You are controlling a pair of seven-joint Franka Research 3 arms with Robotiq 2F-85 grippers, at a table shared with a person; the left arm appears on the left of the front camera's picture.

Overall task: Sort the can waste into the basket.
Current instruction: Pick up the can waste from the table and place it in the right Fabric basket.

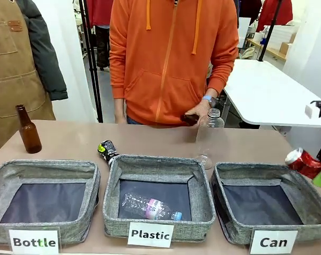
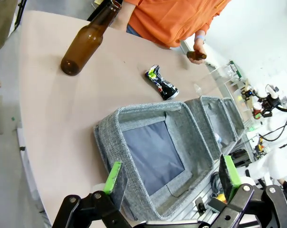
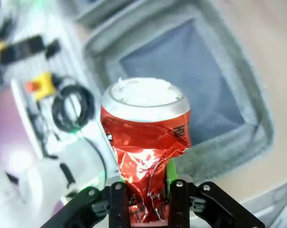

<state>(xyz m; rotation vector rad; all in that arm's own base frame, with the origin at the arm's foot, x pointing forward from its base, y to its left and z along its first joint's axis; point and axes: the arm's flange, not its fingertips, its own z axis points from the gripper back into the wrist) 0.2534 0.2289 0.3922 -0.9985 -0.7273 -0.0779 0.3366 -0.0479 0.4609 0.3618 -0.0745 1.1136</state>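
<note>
Our right gripper point(image 3: 148, 190) clamps the red can point(image 3: 146, 137) over the Can basket's point(image 3: 257, 118) far right corner; our left gripper point(image 2: 171, 165) gapes

The left tool point(image 2: 172, 166) is showing black, bony links with round silver screws near its base. Bright green pads point(image 2: 113, 176) are lining the inner sides of its two fingers. The right tool point(image 3: 146, 190) is showing the same black fingers and silver screws. The person point(image 1: 171, 64) is wearing an orange zip hoodie with two cords and a blue wristband point(image 1: 207, 99).
</note>
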